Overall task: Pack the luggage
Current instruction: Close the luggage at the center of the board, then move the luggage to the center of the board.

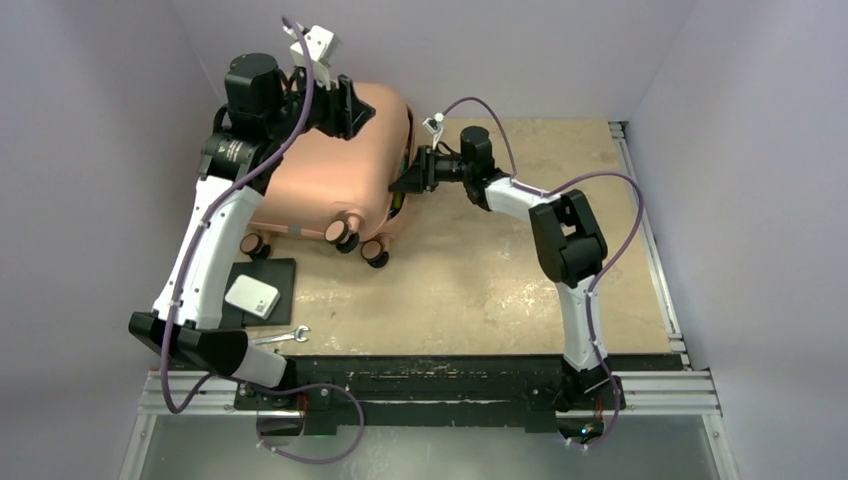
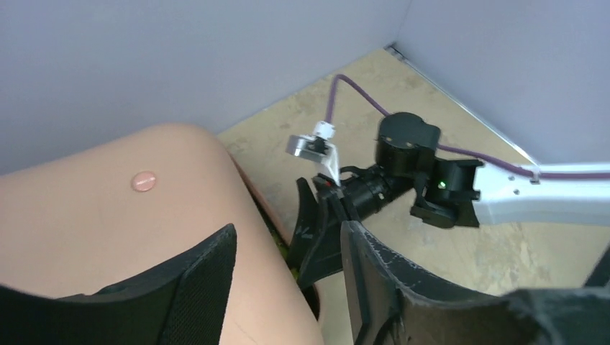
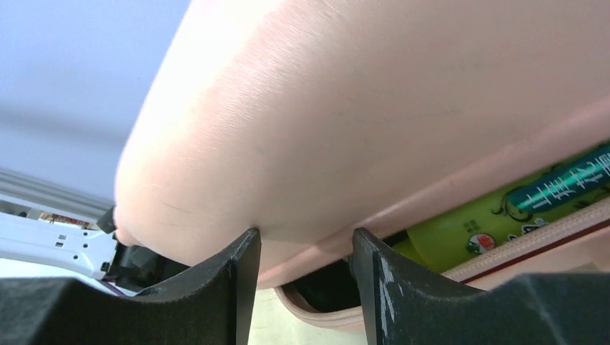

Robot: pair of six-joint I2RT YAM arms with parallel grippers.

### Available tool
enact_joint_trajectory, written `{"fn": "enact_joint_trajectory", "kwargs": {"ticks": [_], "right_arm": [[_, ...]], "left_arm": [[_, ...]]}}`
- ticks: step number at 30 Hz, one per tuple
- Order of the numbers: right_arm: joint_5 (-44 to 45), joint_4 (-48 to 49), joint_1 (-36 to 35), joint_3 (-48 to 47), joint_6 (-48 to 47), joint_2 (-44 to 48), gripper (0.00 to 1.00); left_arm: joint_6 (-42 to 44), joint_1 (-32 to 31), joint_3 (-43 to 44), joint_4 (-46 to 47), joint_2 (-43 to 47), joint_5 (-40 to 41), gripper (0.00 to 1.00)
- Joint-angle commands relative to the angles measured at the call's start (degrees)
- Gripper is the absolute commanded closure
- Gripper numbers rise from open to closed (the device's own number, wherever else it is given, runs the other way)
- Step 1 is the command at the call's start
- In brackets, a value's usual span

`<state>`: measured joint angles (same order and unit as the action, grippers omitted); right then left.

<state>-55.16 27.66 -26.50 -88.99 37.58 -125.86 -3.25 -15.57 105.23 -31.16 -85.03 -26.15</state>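
Note:
The salmon-pink luggage [image 1: 330, 170] lies on its side at the back left, wheels [image 1: 345, 235] toward me, its lid almost down with a narrow gap left. My right gripper [image 1: 408, 182] is at the right-hand seam. In the right wrist view its fingers [image 3: 306, 237] straddle the lid's rim, one tip on the outer shell [image 3: 360, 108] and the other in the gap. A green package [image 3: 503, 208] shows inside. My left gripper [image 1: 350, 105] hovers over the lid's far right corner; its jaws [image 2: 288, 228] stand apart above the shell [image 2: 108, 215], holding nothing.
A flat black pad with a white box [image 1: 253, 296] lies at the front left, and a small wrench [image 1: 285, 337] lies near the table's front edge. Purple walls close in the back and sides. The right arm's elbow [image 1: 568, 235] stands over the table's middle right.

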Motion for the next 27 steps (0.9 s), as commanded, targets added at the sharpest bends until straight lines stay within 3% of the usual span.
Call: {"fn": "enact_joint_trajectory", "kwargs": {"ticks": [1,4,7,12,17,22,27], "right_arm": [[-0.5,9.0,-0.8,1.1,1.5,6.4,0.46],[-0.3,11.0,0.3,3.2,2.2,8.0,0.45],[0.8,8.5,1.1,2.7,0.8,8.4,0.44],[5.3,3.1,1.1,3.1,-4.8,10.5,0.36],[12.0,-6.0,1.0,3.0,-14.8,12.3,0.52],[12.1,-6.9,0.3,7.3,-19.4,14.6,0.56],[6.6,-6.3,-2.0,12.9,-24.9,20.6,0.44]], "left_arm": [[1.1,0.3,0.1,0.3,5.4,17.2,0.40],[5.1,4.2,-1.4,-1.5,5.3,29.7,0.37],[4.2,14.5,-5.6,-0.6,5.6,28.6,0.36],[6.0,25.3,-13.5,4.0,4.7,29.7,0.24],[3.7,33.7,-14.8,5.8,0.4,24.6,0.23],[1.4,36.9,-15.7,8.8,-2.8,23.0,0.23],[1.8,37.8,-15.9,9.9,-5.3,24.1,0.22]]}}
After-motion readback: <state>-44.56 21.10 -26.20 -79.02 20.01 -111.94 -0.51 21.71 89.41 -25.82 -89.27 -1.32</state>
